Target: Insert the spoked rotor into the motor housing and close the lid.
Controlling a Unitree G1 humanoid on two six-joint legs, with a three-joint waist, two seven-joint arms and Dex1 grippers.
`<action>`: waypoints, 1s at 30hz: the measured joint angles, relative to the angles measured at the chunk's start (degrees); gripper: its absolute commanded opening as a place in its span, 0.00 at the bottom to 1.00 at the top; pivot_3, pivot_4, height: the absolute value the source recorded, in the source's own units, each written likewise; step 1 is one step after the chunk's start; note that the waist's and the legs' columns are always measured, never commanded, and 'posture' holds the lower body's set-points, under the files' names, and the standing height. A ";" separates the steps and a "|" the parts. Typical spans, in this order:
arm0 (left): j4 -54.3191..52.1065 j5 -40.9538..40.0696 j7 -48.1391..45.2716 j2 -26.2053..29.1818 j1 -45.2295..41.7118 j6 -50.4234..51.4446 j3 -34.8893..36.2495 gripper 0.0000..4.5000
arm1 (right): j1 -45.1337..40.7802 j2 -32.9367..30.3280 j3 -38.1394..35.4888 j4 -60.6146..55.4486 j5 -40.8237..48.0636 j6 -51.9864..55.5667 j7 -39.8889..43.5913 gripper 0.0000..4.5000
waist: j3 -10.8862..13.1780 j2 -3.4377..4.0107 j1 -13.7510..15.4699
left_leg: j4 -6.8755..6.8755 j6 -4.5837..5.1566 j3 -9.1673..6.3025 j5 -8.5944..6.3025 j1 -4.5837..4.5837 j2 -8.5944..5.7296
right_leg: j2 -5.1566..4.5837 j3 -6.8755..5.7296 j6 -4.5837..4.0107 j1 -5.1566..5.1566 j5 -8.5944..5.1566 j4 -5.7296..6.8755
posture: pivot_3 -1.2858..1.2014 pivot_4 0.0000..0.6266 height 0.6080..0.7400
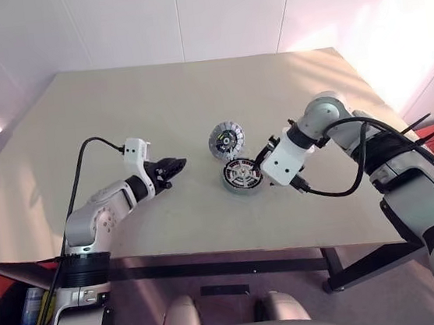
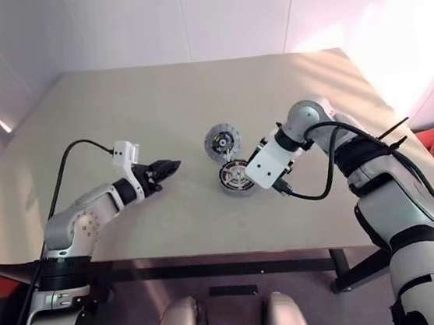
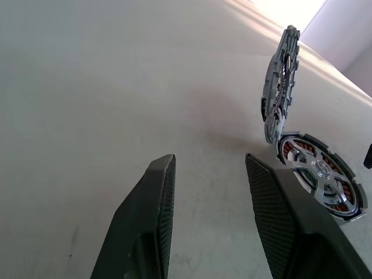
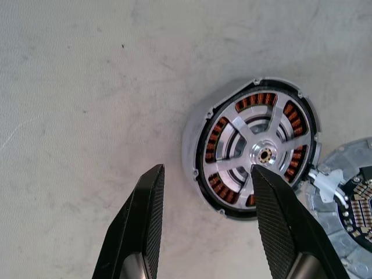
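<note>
While the motor housing (image 4: 251, 148) lies flat near the middle of the table (image 1: 119, 126), its coppery windings showing through a pale spoked disc seated in its mouth, the right gripper (image 4: 204, 192) hangs just above and beside it, pointing steeply down, with one finger over the housing's rim and the other over bare table. Its jaws stand apart and grasp nothing. A second round part (image 1: 225, 140), a greyish toothed disc that looks hinged to the housing, stands tilted up at its far edge; it is probably the lid. The left gripper (image 1: 172, 166) hovers well to the left, fingers (image 3: 150, 215) spread and empty. The right arm is clearly nearer, so tipping the raised disc down over the housing would likely fall to it.
</note>
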 measured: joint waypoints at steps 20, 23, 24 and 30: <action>-1.25 -0.04 1.11 -0.21 1.04 0.00 0.78 0.45 | 2.65 3.62 0.50 4.47 -2.64 0.46 -3.52 0.59 | -0.02 -0.04 -0.21 | 0.00 -0.12 0.00 0.00 0.12 0.01 | -0.02 -0.01 -0.05 0.09 0.03 0.03 | 0.52 0.00 1.00; -1.42 -0.04 1.18 -0.25 1.10 0.00 0.78 0.45 | 2.49 3.97 0.50 5.41 -2.92 0.27 -4.18 0.59 | -0.02 -0.04 -0.25 | 0.00 -0.24 0.00 0.00 0.22 0.05 | -0.01 -0.08 -0.12 0.15 0.07 0.06 | 0.52 0.00 1.00; -1.43 -0.04 1.22 -0.25 1.11 0.00 0.78 0.45 | 2.47 4.08 0.50 5.67 -3.05 0.12 -4.39 0.55 | -0.02 -0.04 -0.25 | 0.00 -0.25 0.00 0.01 0.28 0.07 | -0.02 -0.11 -0.13 0.21 0.08 0.06 | 0.52 0.00 1.00; -1.51 -0.03 1.30 -0.34 1.26 -0.06 0.78 0.45 | 1.82 4.75 0.15 6.66 -3.86 0.09 -6.37 0.16 | -0.02 -0.04 -0.19 | 0.00 -0.28 0.00 0.03 0.40 0.09 | -0.05 -0.21 -0.16 0.33 0.10 0.03 | 0.52 0.00 1.00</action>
